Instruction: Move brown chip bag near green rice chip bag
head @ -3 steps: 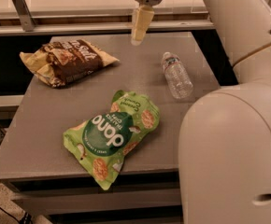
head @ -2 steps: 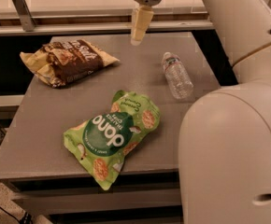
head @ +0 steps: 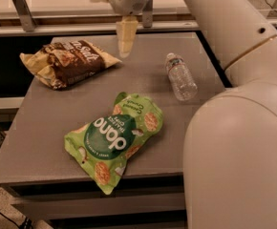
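Observation:
The brown chip bag (head: pixel 67 63), dark brown and pale yellow with white script, lies flat at the back left of the grey table (head: pixel 38 137). The green rice chip bag (head: pixel 114 140), bright green with white "dang" lettering, lies flat near the table's front middle, apart from the brown bag. My gripper (head: pixel 125 38) hangs above the back middle of the table, just right of the brown bag's right tip and above it. It holds nothing that I can see.
A clear plastic water bottle (head: pixel 180 76) lies on its side at the back right of the table. My arm's large pale body (head: pixel 239 147) fills the right side. A metal rail (head: pixel 57 28) runs behind the table.
My gripper has moved left and a little lower, closer to the brown chip bag. The bags and the bottle have not moved.

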{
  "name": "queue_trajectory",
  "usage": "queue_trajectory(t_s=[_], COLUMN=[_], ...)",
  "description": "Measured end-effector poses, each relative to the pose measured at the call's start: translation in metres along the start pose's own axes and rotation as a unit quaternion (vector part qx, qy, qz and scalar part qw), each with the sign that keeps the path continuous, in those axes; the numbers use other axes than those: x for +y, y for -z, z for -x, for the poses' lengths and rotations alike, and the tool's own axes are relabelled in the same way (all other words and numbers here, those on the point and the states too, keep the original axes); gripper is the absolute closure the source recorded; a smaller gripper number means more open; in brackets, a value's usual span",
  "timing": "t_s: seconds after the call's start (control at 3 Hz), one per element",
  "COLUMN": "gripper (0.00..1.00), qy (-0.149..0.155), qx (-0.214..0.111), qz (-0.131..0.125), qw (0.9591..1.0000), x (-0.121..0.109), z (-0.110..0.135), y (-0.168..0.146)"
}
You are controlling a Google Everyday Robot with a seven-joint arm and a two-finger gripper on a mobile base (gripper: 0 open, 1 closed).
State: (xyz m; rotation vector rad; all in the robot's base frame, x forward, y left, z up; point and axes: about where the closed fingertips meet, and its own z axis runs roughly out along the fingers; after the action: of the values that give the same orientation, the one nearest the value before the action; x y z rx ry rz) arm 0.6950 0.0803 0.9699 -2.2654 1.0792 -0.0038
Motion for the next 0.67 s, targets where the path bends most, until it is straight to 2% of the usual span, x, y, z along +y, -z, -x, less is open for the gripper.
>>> queue_trajectory(t_s=[0.33,0.67], gripper=[0.00,0.00], qy=[0.072,0.113], qx=[-0.013,-0.009], qz=[0.019,0.038], qw=[0.9971,0.9928], x=[0.011,0.018], z=[0.034,0.053], y=[-0.031,-0.063])
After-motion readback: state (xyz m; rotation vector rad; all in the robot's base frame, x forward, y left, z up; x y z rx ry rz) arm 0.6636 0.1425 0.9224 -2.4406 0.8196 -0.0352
